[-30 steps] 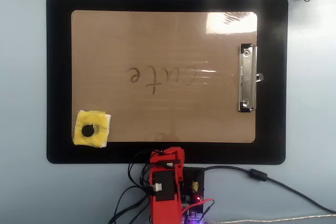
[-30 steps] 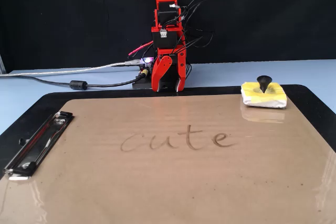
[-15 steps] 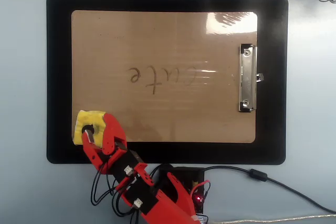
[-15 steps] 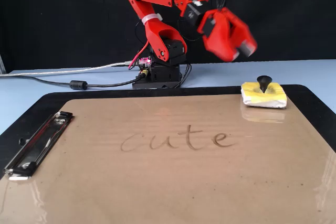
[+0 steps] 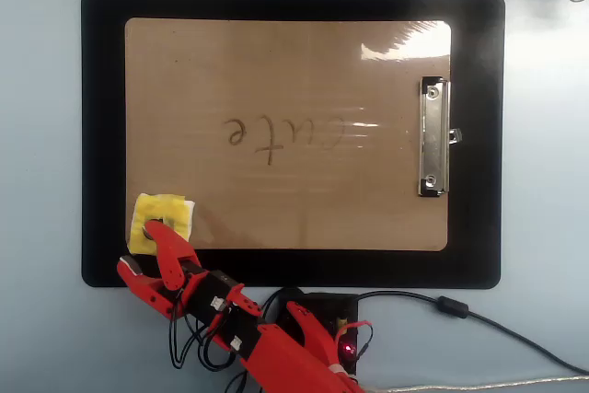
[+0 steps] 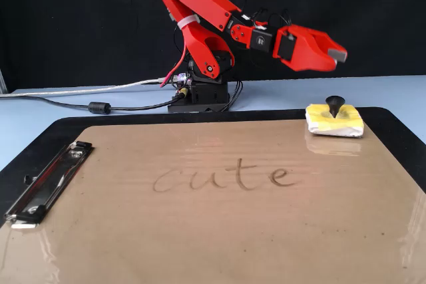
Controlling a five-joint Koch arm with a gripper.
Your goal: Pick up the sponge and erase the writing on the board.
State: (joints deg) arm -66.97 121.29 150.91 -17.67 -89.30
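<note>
sponge, the small yellow square pad (image 5: pixel 162 225) with a dark middle spot, sits on the tan glossy clipboard's (image 5: pixel 294 71) corner. red gripper (image 5: pixel 143 250) hovers over it, jaws spread wide, gripping nothing.

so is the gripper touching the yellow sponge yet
No: in the fixed view the red gripper hangs in the air well above the small square yellow sponge, which lies on the tan glossy clipboard.

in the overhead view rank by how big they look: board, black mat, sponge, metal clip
1. black mat
2. board, lying within the mat
3. sponge and metal clip: too close to rank, the clip long and narrow, the sponge squarer and partly covered by the gripper
</note>
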